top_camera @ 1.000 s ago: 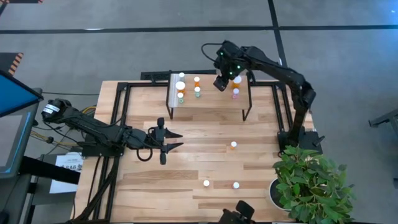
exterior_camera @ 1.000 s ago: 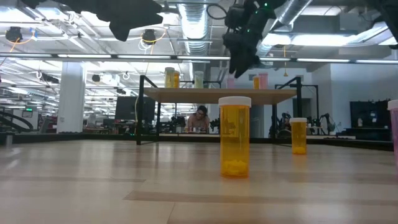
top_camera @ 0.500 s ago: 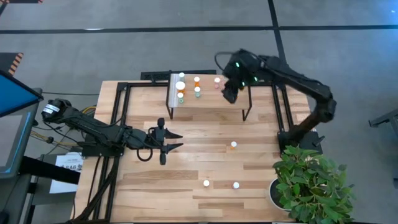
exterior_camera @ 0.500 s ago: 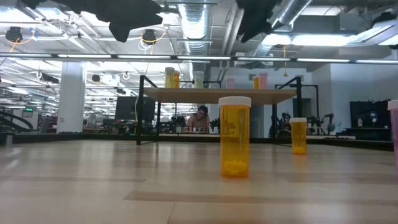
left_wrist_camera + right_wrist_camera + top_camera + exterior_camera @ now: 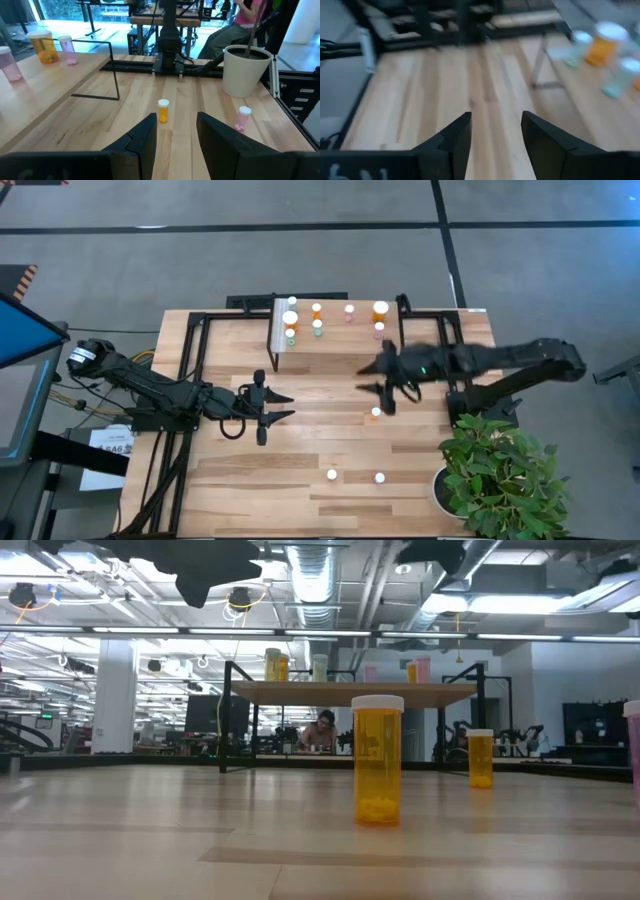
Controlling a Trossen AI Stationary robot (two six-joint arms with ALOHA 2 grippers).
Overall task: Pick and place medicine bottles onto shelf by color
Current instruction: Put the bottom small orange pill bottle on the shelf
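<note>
My right gripper [image 5: 381, 386] has left the shelf [image 5: 335, 345] in the last second and swung out over the open table, and it now hangs just on the far side of a loose orange bottle [image 5: 375, 413]. Its fingers stand apart with nothing between them, narrowing a little as they travel. I take this to mean the last bottle is delivered and I am reaching for the next one.

The shelf stands at the far middle of the table. Its top carries eight bottles: orange and green ones towards its left end, a pink one [image 5: 349, 312] in the middle, and a large orange bottle [image 5: 380, 310] with a smaller pink one beside it on the right.

Three bottles remain on the table. Besides the orange one, two stand close to the near edge: another orange bottle [image 5: 331, 475] and a pink bottle [image 5: 380, 477], a little apart from each other.

My left gripper [image 5: 272, 403] waits over the left middle of the table, fingers apart and empty, well away from the work.

Nothing lies between my right gripper and the orange bottle. A potted plant [image 5: 505, 475] fills the near right corner, close to the pink bottle, and its leaves may crowd that later pick. In the low view a person [image 5: 322, 731] sits far beyond the table.
</note>
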